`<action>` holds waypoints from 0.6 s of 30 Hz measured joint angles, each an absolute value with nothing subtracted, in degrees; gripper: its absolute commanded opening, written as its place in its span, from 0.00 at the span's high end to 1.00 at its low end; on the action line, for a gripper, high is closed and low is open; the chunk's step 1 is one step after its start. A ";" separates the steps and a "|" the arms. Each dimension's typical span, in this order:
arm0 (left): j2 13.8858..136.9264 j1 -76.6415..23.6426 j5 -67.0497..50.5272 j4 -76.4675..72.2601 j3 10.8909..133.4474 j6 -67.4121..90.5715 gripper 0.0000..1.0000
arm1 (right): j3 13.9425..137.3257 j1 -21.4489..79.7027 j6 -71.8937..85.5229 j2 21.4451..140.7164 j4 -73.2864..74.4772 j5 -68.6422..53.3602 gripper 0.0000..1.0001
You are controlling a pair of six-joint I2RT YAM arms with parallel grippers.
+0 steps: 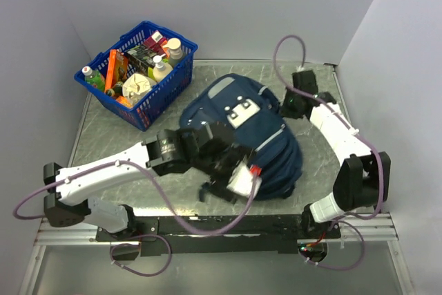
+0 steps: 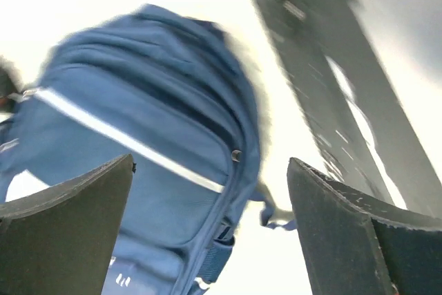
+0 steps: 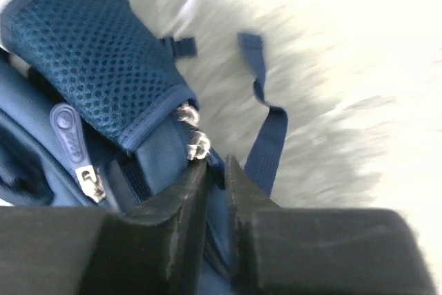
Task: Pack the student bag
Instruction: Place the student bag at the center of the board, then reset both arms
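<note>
The student bag (image 1: 269, 136) is a navy backpack lying flat mid-table, its grey-blue front panel with white patches facing up. My left gripper (image 1: 224, 179) hangs over the bag's near-left edge. In the left wrist view its jaws (image 2: 210, 164) stand wide open with nothing between them, and the bag (image 2: 138, 143) with its white stripe fills the view below. My right gripper (image 1: 291, 105) is at the bag's far right edge. In the right wrist view it (image 3: 215, 164) is shut on a fold of the bag's blue fabric (image 3: 103, 67) beside a mesh pocket and a zip pull.
A blue plastic basket (image 1: 178, 77) at the back left holds bottles and packets. A white object with a red end (image 1: 243, 179) is part of my left gripper at the bag's near edge. A loose blue strap (image 3: 266, 129) lies on the table. White walls enclose the table.
</note>
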State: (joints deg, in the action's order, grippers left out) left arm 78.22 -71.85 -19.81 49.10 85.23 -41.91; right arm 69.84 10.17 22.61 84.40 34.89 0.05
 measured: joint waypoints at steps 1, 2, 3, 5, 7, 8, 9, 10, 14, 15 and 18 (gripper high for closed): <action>79.61 -71.09 -19.16 47.92 88.03 -40.21 0.04 | 71.77 9.26 22.57 85.45 35.90 1.91 0.44; 80.64 -69.97 -18.72 46.41 90.24 -38.50 0.03 | 73.28 8.29 23.00 86.00 36.53 3.64 0.15; 81.32 -68.20 -18.57 45.08 91.83 -36.64 0.04 | 74.65 7.51 23.38 86.21 36.75 4.64 0.00; 81.54 -64.77 -18.04 43.09 93.12 -33.91 0.04 | 76.16 7.27 24.43 86.08 36.42 4.80 0.00; 81.30 -59.42 -17.93 41.17 93.27 -30.50 0.04 | 76.42 8.23 24.62 85.60 35.75 3.99 0.00; 81.28 -56.62 -17.96 40.40 93.25 -28.86 0.04 | 76.23 8.91 24.82 85.38 35.75 3.53 0.00; 81.28 -54.33 -17.93 39.88 93.19 -27.64 0.03 | 75.57 9.74 24.99 85.03 35.51 3.11 0.00; 81.28 -51.18 -18.00 39.20 92.99 -26.04 0.04 | 75.00 10.24 25.12 84.66 35.55 2.70 0.00; 81.28 -42.06 -18.11 37.82 92.44 -21.32 0.03 | 69.17 14.90 25.17 80.12 35.24 1.93 0.00; 81.28 -40.27 -18.13 37.82 92.44 -20.21 0.04 | 67.77 16.62 24.91 78.37 35.22 2.11 0.00; 81.28 -34.94 -18.59 37.41 92.25 -16.64 0.04 | 65.23 23.33 24.16 71.96 35.09 1.26 0.00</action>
State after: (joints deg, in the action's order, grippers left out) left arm 81.28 -34.94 -18.59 37.41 92.25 -16.64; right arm 65.23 23.33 24.16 71.96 35.09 1.26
